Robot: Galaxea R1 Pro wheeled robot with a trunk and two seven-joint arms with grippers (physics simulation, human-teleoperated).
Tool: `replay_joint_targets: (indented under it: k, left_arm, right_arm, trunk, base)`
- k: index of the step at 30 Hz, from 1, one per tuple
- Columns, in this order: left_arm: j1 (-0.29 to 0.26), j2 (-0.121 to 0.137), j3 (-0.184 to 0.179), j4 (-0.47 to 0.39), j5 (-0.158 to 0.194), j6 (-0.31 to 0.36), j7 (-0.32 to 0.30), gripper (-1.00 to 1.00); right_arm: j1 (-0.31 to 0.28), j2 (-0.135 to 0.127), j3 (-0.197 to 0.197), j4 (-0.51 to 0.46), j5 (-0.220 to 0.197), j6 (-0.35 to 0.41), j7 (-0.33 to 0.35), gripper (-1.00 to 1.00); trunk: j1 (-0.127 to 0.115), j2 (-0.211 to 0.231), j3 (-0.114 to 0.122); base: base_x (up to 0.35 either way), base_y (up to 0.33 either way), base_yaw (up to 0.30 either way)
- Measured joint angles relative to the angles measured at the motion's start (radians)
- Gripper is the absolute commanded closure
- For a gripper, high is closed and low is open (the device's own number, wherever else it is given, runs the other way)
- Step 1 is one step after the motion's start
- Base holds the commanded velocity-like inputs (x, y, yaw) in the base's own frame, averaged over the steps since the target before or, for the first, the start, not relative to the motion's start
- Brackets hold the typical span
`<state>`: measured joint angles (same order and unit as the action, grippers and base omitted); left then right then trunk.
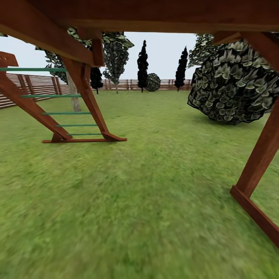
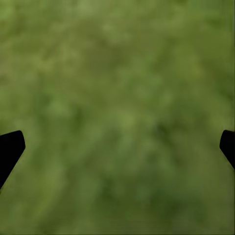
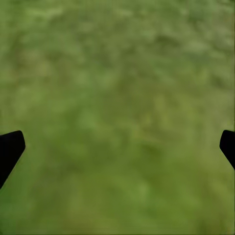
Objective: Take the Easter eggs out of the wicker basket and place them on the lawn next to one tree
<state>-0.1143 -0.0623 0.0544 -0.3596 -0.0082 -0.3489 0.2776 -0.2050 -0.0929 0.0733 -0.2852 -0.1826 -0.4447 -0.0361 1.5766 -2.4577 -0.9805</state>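
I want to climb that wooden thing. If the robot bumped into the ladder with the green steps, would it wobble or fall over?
Probably not. The ladder leans between thick wooden beams, and its feet join a flat board lying on the lawn, so it looks stiff. It seems built into the playset overhead, likely too heavy to push.

flat even daylight, blurred lawn (image 1: 139,217) up close

I see the lawn (image 1: 147,201) as mottled green, lighter and yellower in patches. The playset (image 1: 89,100) beams are reddish brown, its ladder rungs (image 1: 66,113) green. The fence (image 1: 35,87) is brown slats. The cypresses (image 1: 142,66) look near black; the shrub (image 1: 232,85) is dark with pale-edged leaves. My fingertips (image 2: 10,152) are black.
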Motion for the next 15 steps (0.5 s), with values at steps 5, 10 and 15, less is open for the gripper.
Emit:
replay_joint_targets:
  k: [5, 10, 15]
  left_arm:
    - [0.0, -0.001, -0.024, 0.001, 0.001, 0.001, -0.001, -1.0]
    - [0.0, -0.002, -0.04, 0.001, 0.001, 0.001, -0.002, -1.0]
    - [0.0, -0.002, -0.04, 0.003, 0.001, 0.001, -0.002, -1.0]
  right_arm:
    - [0.0, 0.0, 0.0, 0.0, 0.0, 0.0, 0.0, -1.0]
    - [0.0, 0.0, 0.0, 0.001, 0.0, 0.0, 0.0, -1.0]
    - [0.0, 0.0, -0.001, 0.001, 0.0, 0.0, 0.0, -1.0]
  trunk:
    - [0.0, 0.0, 0.0]
    - [0.0, 0.0, 0.0]
    - [0.0, 0.0, 0.0]
  base:
    - [0.334, 0.117, -0.015]
    - [0.334, 0.11, -0.001]
    - [0.334, 0.105, 0.0]
